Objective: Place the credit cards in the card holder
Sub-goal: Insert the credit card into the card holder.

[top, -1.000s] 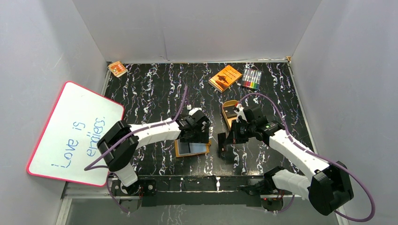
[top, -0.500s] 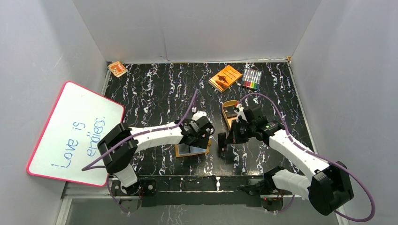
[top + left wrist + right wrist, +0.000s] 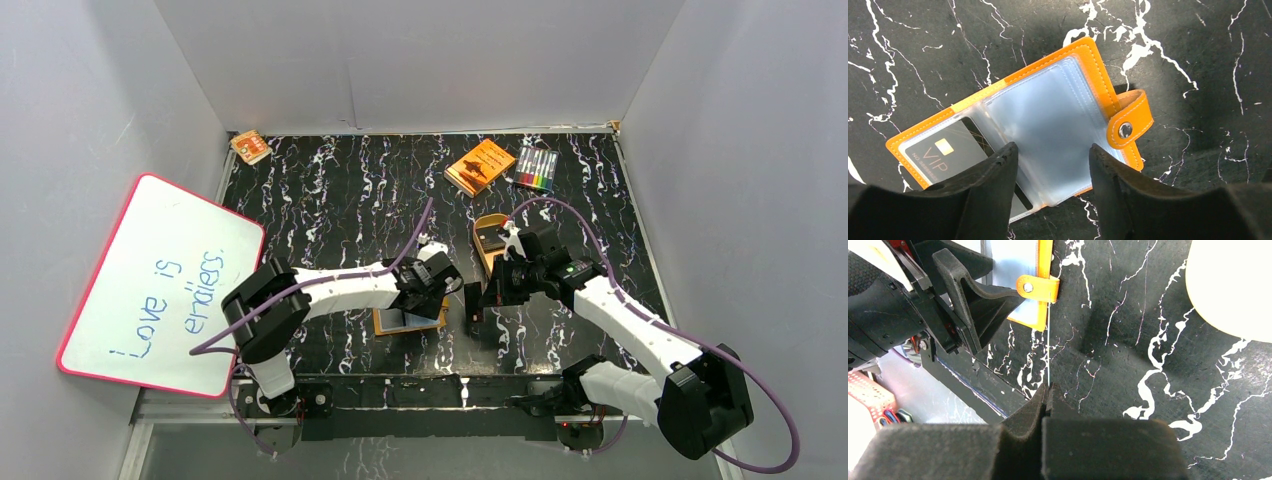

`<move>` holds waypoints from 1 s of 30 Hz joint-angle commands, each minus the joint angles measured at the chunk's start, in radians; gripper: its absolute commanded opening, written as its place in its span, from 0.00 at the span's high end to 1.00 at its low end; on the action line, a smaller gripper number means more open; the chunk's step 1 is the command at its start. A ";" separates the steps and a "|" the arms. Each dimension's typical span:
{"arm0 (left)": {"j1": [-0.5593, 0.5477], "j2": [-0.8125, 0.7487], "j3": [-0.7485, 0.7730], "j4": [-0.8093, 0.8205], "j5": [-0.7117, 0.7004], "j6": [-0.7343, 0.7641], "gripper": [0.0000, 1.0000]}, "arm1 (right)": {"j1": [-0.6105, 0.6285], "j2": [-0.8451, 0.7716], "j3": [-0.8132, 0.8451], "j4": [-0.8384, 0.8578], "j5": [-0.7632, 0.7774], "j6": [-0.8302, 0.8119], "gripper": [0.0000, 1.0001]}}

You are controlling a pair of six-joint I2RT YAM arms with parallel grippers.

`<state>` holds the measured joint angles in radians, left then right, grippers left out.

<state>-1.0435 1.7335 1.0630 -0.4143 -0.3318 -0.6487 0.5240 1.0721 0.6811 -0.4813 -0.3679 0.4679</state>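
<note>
Left arm swung in lower over card holder (image 3: 1048,100) since a second ago. Left gripper (image 3: 1053,150) narrowed from wide to half-spread, fingers straddling clear sleeve, gripping nothing. Holder lies open, lower centre of top view. Dark VIP card (image 3: 943,152) already in its left pocket. Right gripper (image 3: 1046,390) clamped on credit card (image 3: 1048,340), edge-on, just right of snap tab (image 3: 1037,288). Likely left pins holder for insertion. Farther back: orange book (image 3: 480,166).

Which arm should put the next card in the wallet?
Probably right: the right gripper is shut on a thin card, edge-on beside the open card holder. The left gripper hovers open, empty, over it.
</note>
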 commanded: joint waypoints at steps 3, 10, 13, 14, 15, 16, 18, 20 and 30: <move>-0.005 0.061 -0.081 -0.036 -0.032 0.001 0.73 | -0.002 -0.015 0.059 -0.014 -0.002 -0.012 1.00; -0.003 0.015 -0.148 -0.026 -0.061 -0.054 1.00 | 0.007 0.023 0.042 0.011 -0.125 -0.020 1.00; -0.003 -0.008 -0.168 -0.020 -0.068 -0.072 1.00 | 0.054 0.062 0.051 0.030 -0.157 -0.023 1.00; -0.003 -0.020 -0.177 -0.015 -0.071 -0.078 1.00 | 0.079 0.076 0.059 0.035 -0.156 -0.022 1.00; -0.003 -0.033 -0.186 -0.009 -0.075 -0.083 1.00 | 0.099 0.088 0.067 0.042 -0.154 -0.020 1.00; -0.003 -0.046 -0.195 0.000 -0.078 -0.090 1.00 | 0.116 0.099 0.071 0.053 -0.157 -0.014 1.00; -0.002 -0.083 -0.214 0.015 -0.086 -0.105 1.00 | 0.125 0.116 0.066 0.087 -0.173 0.013 1.00; -0.001 -0.122 -0.227 0.026 -0.096 -0.118 1.00 | 0.126 0.123 0.055 0.128 -0.187 0.037 1.00; 0.006 -0.290 -0.265 0.065 -0.118 -0.153 1.00 | 0.127 0.175 0.048 0.211 -0.236 0.065 1.00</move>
<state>-1.0479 1.5218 0.8205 -0.3215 -0.4070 -0.7802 0.6491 1.2291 0.6983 -0.3421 -0.5520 0.5192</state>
